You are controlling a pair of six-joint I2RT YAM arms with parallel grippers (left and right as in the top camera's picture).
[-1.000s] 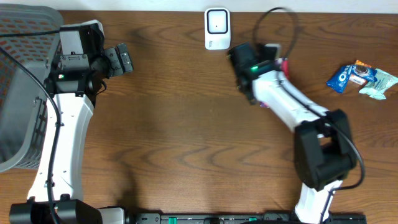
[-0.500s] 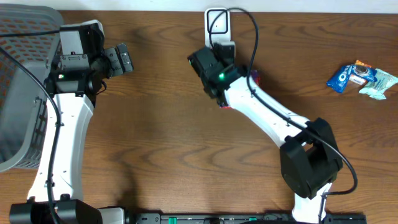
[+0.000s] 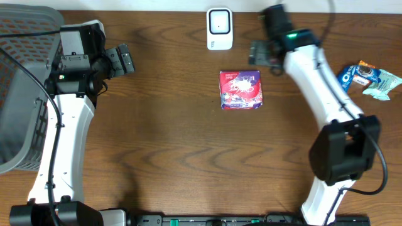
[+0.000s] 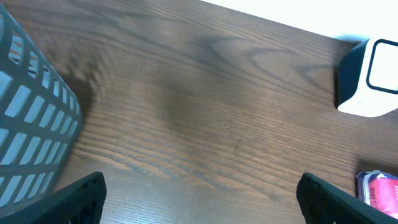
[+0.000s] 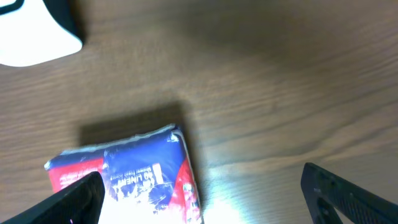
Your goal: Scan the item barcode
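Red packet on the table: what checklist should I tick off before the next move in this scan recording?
1. Red packet lies flat on the table, with no gripper holding it: ok.
2. Right gripper is open and empty, beside the scanner: ok.
3. Left gripper is open and empty, near the basket: ok.
4. Nothing lies between scanner and packet: ok.
5. Barcode face located: cannot tell; no barcode is readable on the upward face in any view.
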